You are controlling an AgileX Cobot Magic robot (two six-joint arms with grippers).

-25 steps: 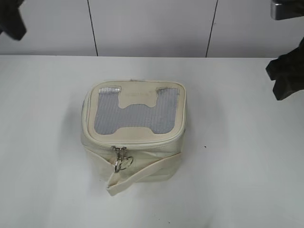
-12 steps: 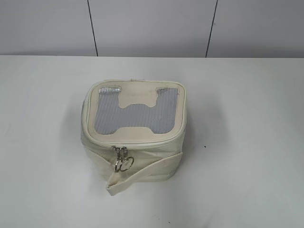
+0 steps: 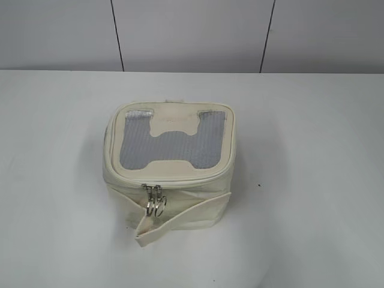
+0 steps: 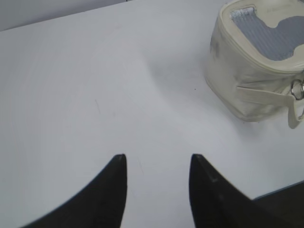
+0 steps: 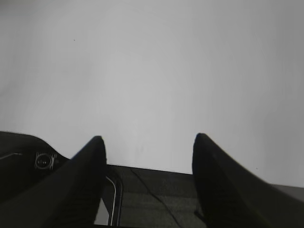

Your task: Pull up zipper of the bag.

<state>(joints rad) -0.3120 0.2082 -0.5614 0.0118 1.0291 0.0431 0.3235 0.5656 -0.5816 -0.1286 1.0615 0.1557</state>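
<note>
The cream-white bag (image 3: pixel 171 192) stands in the middle of the white table, its lid bearing a grey mesh H-shaped panel (image 3: pixel 171 147). Its zipper (image 3: pixel 180 179) runs along the lid's edge, and two silver sliders with ring pulls (image 3: pixel 155 203) hang together at the front. A cream strap band (image 3: pixel 186 217) crosses the front side. Neither gripper shows in the exterior view. In the left wrist view my left gripper (image 4: pixel 158 156) is open over bare table, with the bag (image 4: pixel 247 80) far off at the upper right. My right gripper (image 5: pixel 148 137) is open over the table's edge, holding nothing.
The white table (image 3: pixel 312 180) spreads on all sides of the bag. A grey panelled wall (image 3: pixel 192 36) rises behind it. In the right wrist view the table's edge (image 5: pixel 156 168) and dark equipment (image 5: pixel 28 156) lie below the fingers.
Both arms, seen a second ago at the top corners of the exterior view, have withdrawn out of that view. The ring pulls have swung slightly. The bag has stayed in place.
</note>
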